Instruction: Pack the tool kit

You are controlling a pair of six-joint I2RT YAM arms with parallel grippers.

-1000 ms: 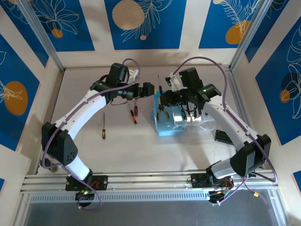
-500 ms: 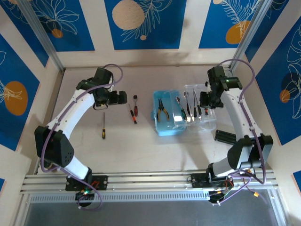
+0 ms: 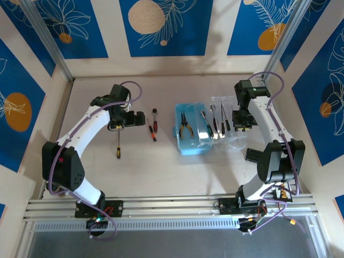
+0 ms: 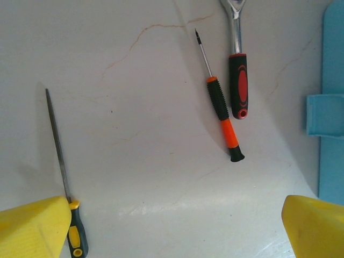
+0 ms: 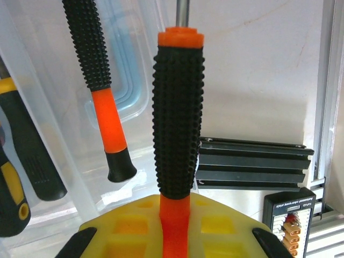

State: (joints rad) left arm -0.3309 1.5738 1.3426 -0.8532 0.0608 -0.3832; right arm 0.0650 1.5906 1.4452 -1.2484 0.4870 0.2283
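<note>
Arms drawn apart; left pincer (image 4: 172,228) released; right pincer (image 5: 175,228) clenched on knurled screwdriver (image 5: 177,134); pale bench (image 4: 134,161): yellow screwdriver (image 4: 75,236), orange screwdriver (image 4: 220,115), wrench (image 4: 238,80), three loose.

A: Where is free room on the left?
B: A wide bare strip of table (image 4: 140,161) lies between the yellow screwdriver (image 4: 74,236) and the orange screwdriver (image 4: 221,121). The left gripper (image 4: 172,228) hangs above it, fingers wide apart.
A: And toward the case (image 4: 333,64)?
B: Narrow. The wrench (image 4: 238,86) lies just beside the orange one, and a blue tab (image 4: 325,115) sticks out from the case.
A: The right side?
B: Tight. The held screwdriver (image 5: 177,134), clamped in the right gripper (image 5: 174,231), has the lid (image 5: 137,64) with its tool (image 5: 99,70) on one side and a black bar (image 5: 252,161) on the other.
</note>
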